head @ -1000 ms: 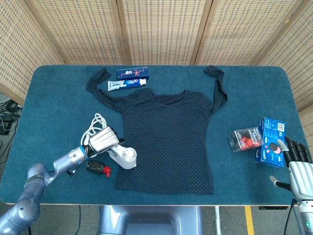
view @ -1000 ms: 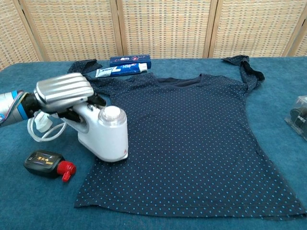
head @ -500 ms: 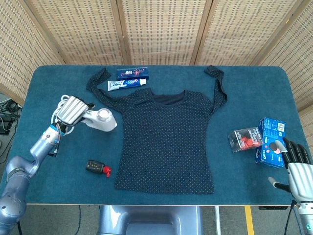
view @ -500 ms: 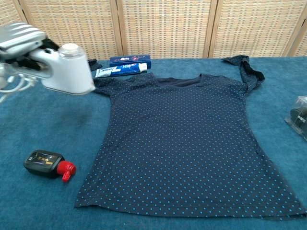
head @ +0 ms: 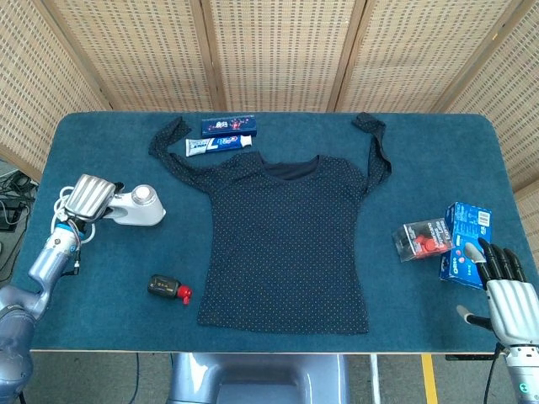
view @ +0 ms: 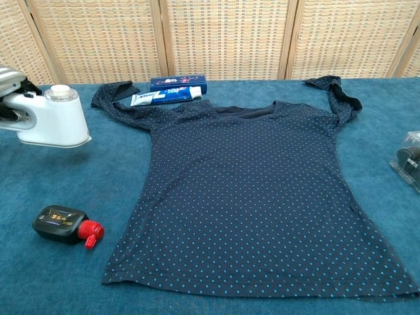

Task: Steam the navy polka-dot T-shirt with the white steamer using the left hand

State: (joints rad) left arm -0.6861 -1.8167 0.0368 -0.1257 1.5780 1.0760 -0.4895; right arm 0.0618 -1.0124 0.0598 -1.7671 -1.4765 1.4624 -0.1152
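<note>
The navy polka-dot T-shirt (head: 290, 240) (view: 256, 197) lies flat in the middle of the blue table, both sleeves spread toward the back. The white steamer (head: 135, 206) (view: 49, 118) is off the shirt, out over the table's left side. My left hand (head: 87, 196) (view: 10, 79) grips its handle; in the chest view only the hand's edge shows at the left border. My right hand (head: 504, 290) stands at the front right corner, fingers straight and apart, holding nothing. It does not appear in the chest view.
A toothpaste tube (head: 217, 146) and its blue box (head: 228, 124) lie behind the shirt's collar. A black bottle with a red cap (head: 167, 288) (view: 65, 225) sits left of the hem. Blue boxes (head: 466, 244) and a clear pack (head: 424, 238) lie at the right.
My left hand lifted the steamer off the shirt's lower left edge and carried it left and back, away from the shirt. The right hand barely moved.
</note>
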